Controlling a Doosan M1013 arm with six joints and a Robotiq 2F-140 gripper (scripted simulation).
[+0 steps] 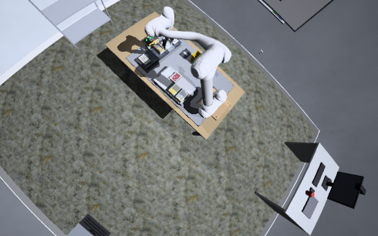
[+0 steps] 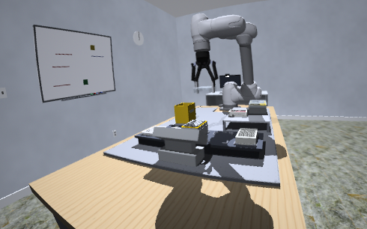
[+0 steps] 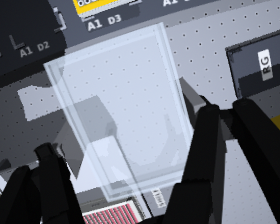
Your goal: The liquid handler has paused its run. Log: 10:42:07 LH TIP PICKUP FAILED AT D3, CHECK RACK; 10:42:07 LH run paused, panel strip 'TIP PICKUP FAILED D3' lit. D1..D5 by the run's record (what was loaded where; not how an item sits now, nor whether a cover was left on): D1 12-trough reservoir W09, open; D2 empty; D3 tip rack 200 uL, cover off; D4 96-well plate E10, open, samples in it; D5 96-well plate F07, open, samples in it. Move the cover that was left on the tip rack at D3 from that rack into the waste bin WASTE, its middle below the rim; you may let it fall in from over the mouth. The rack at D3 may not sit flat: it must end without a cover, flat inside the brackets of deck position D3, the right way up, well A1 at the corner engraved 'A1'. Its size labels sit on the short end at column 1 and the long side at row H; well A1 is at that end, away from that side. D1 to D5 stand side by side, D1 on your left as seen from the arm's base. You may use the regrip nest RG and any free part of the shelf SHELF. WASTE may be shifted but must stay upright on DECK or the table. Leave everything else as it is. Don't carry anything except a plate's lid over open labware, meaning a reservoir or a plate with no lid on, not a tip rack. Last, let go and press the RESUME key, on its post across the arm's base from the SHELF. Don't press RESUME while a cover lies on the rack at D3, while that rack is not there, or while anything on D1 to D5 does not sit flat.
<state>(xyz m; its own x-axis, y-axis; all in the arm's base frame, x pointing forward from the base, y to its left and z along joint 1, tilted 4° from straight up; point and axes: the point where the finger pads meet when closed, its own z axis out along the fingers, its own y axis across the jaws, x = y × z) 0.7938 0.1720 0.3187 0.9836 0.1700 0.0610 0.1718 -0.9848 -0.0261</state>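
Observation:
My gripper [image 2: 204, 86] [image 3: 130, 109] is shut on a clear, flat cover [image 2: 203, 90] [image 3: 126, 95], held level by its two long sides high above the deck. In the wrist view the cover hangs between the D2/D3 labels and the shelf items. The yellow-edged tip rack [image 2: 194, 124] [image 3: 98, 5] is at D3; only its near end shows in the wrist view, beside the engraved "A1 D3", and whether it sits flat cannot be told. The yellow waste bin [image 2: 184, 113] stands upright on the deck, below the gripper's height in the exterior view. The RESUME key cannot be made out.
The dark regrip nest RG [image 3: 250, 75] is right of the cover in the wrist view. The D1 reservoir [image 2: 246, 136] [image 1: 143, 59] stands on the handler's deck. A red-topped item [image 1: 175, 76] [image 2: 238, 111] is on the shelf. A grey box-shaped handler part [image 2: 180, 135] rises beside the rack.

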